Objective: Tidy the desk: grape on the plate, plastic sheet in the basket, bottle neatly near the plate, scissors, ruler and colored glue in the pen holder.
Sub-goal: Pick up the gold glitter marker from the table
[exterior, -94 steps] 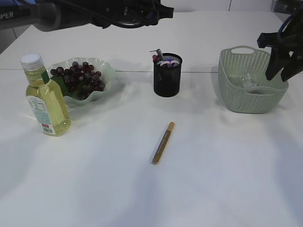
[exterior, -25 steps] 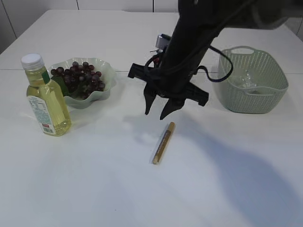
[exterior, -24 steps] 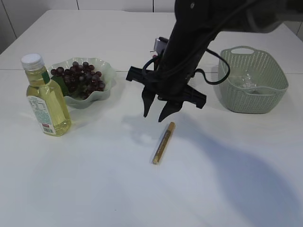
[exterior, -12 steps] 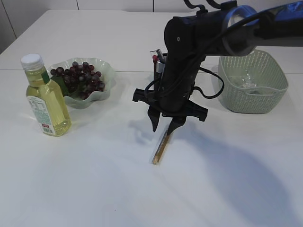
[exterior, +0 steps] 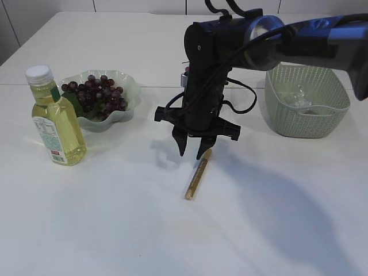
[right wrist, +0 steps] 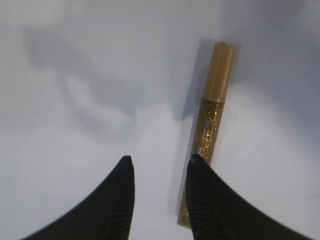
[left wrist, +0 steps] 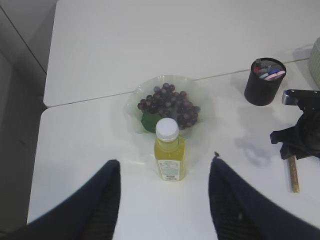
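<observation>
Away from glue [exterior: 196,173] — bottle [exterior: 55,117], plate [exterior: 127,92], basket [exterior: 307,123]

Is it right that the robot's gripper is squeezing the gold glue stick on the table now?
Not quite. The right gripper is not squeezing the gold glue stick; it hangs open just beside it, and the stick lies free on the table. The right wrist view shows it.

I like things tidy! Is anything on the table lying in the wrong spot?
Yes. The gold glitter glue lies flat on the bare table, away from the black pen holder. The right gripper hangs open right over its end, slightly off to one side.
</observation>
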Robot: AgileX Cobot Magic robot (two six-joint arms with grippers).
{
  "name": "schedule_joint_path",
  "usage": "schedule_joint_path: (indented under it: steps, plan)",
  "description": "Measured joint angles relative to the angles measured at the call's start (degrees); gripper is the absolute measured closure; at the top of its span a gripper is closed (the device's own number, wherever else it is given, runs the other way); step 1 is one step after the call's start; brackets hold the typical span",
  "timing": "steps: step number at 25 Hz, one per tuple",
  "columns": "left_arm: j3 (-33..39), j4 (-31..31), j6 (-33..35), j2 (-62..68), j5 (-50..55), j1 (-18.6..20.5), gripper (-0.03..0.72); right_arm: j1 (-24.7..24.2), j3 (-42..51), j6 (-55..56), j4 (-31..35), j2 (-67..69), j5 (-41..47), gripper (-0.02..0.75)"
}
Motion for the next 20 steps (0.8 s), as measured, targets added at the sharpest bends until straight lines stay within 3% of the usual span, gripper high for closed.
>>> schedule_joint_path:
  steps: [6, 20]
  plan:
    - [1.6, 0.0, 0.0, 0.0, 0.0, 0.0, 0.272, 0.0, -2.2, 0.1, -1.3, 2.2, 5.7, 0.444]
    - [1.7, 0.0, -0.1, 0.0, 0.0, 0.0, 0.272, -0.7, -2.3, 0.6, -2.5, 2.3, 6.2, 0.444]
